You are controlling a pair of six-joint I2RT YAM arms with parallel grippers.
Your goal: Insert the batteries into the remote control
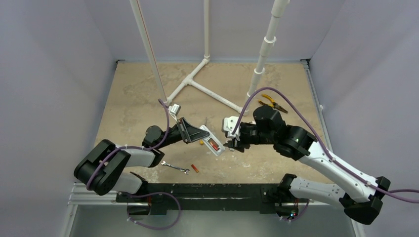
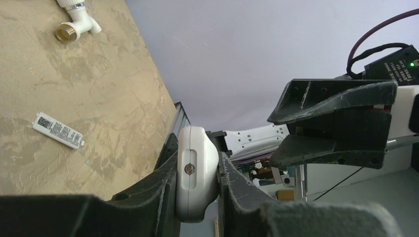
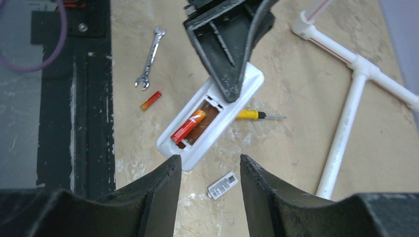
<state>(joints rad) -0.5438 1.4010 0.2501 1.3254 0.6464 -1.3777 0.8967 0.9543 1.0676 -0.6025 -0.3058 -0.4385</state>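
Observation:
The white remote control [image 3: 240,88] is held off the table, back up, with its battery compartment open. One orange-red battery [image 3: 188,126] lies tilted in the compartment. The second battery [image 3: 150,100] lies on the table, also seen in the top view [image 1: 195,168]. My left gripper [image 2: 197,159] is shut on the remote's [image 2: 196,170] end; it shows in the top view [image 1: 201,134]. My right gripper [image 3: 211,165] is open and empty, just above the remote's near end, and shows in the top view [image 1: 231,143].
The small white battery cover [image 3: 223,185] lies on the table under my right gripper. A yellow-handled screwdriver [image 3: 254,115] lies beside the remote and a silver wrench [image 3: 149,58] near the front rail. White PVC pipes [image 1: 197,84] and pliers [image 1: 274,103] are farther back.

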